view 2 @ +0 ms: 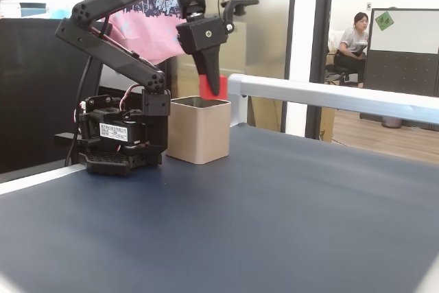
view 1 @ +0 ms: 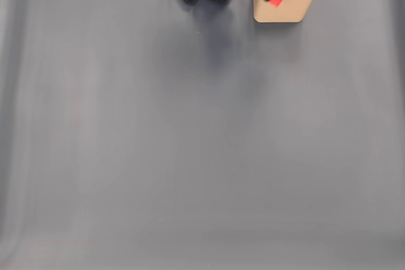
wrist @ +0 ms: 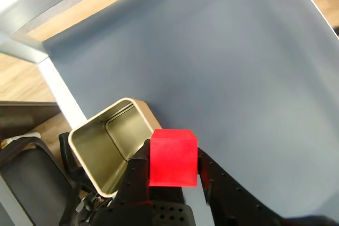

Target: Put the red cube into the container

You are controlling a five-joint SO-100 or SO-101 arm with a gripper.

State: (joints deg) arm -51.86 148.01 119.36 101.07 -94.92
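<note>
Gripping red cube point(wrist: 174, 157) — between pincer point(wrist: 172, 170) fingers.

The small solid red cube point(wrist: 174, 157) sits between the 2 black fingers point(wrist: 136, 175) of the gripper point(wrist: 170, 162), above the rim of the square beige-gold metal tin point(view 2: 198, 130). In a fixed view the tin stands on the dark blue-grey table mat point(view 2: 274, 217), just right of the black arm base point(view 2: 116, 143). In the wrist view the tin's mouth point(wrist: 108, 144) lies left of the cube.
</note>
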